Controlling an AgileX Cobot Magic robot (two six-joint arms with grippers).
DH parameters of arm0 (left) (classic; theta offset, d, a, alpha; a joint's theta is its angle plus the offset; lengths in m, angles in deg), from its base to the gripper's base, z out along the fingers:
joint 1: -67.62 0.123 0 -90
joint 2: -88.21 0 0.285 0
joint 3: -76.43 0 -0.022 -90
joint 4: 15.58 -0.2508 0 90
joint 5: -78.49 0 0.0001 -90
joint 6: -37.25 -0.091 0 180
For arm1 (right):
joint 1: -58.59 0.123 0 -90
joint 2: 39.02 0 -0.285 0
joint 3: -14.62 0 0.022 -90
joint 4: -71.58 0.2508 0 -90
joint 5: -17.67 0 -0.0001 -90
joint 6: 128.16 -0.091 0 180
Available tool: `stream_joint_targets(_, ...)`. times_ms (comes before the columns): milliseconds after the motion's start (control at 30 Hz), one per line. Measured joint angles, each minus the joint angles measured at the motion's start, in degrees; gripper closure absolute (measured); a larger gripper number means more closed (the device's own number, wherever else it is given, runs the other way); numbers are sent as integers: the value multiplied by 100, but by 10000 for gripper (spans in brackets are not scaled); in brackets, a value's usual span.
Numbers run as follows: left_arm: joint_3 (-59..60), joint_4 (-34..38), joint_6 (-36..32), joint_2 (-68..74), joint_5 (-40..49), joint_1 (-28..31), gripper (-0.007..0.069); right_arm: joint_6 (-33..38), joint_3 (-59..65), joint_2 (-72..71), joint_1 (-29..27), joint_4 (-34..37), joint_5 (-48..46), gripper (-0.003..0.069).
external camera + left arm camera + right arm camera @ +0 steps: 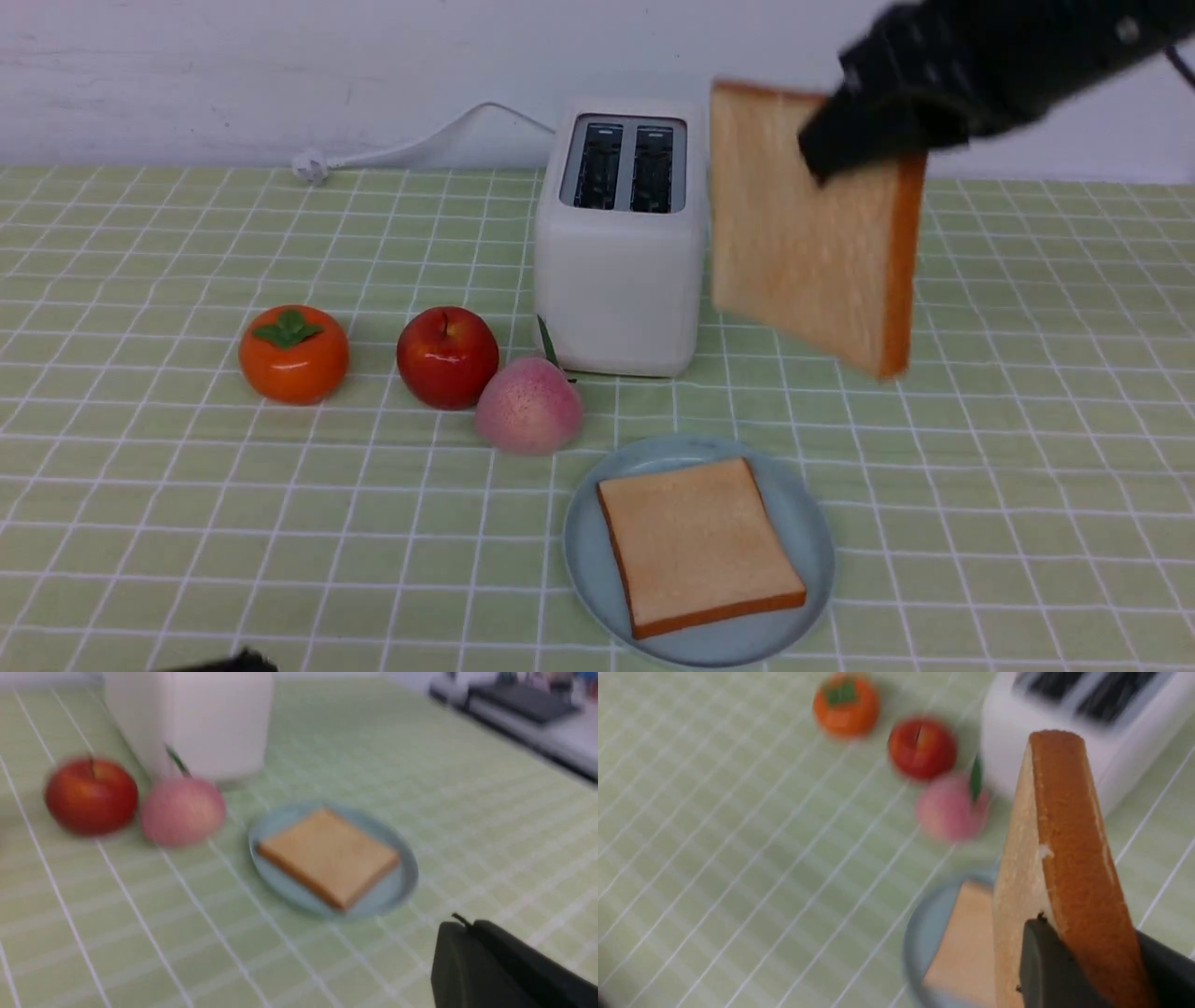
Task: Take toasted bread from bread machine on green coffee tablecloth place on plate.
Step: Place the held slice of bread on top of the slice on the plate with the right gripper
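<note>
Right tool (1092, 952): clamped on one toast slice (808, 224), held aloft, tilted, to the right of the white toaster (616, 280). Left tool (472, 933): closed, at the near left. Second slice (700, 551) lies flat on the blue-green plate (817, 597), on the green checked cloth (187, 523), nearer than the toaster. Left of the plate, farther off: peach (529, 406), apple (448, 357), persimmon (293, 359). Both toaster slots (625, 168) empty.
</note>
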Motion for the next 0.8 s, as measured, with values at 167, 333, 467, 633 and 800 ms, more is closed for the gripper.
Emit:
stream_joint_targets(167,365,-1,0,0,285,0,638,466,1930,-450,0,1330,709,536)
stream_joint_targets(333,852,26,0,0,-311,0,638,1346,2588,-106,0,2401,1127,536)
stream_joint_targets(467,1338,54,0,0,-1005,0,638,2059,2621,543,0,3265,1417,536)
stream_joint_targets(633,1501,66,0,0,-1269,0,638,2246,2623,1052,-57,3468,1680,536)
stream_joint_targets(800,1507,66,0,0,-1286,0,638,2278,2628,1341,-265,3468,1958,534)
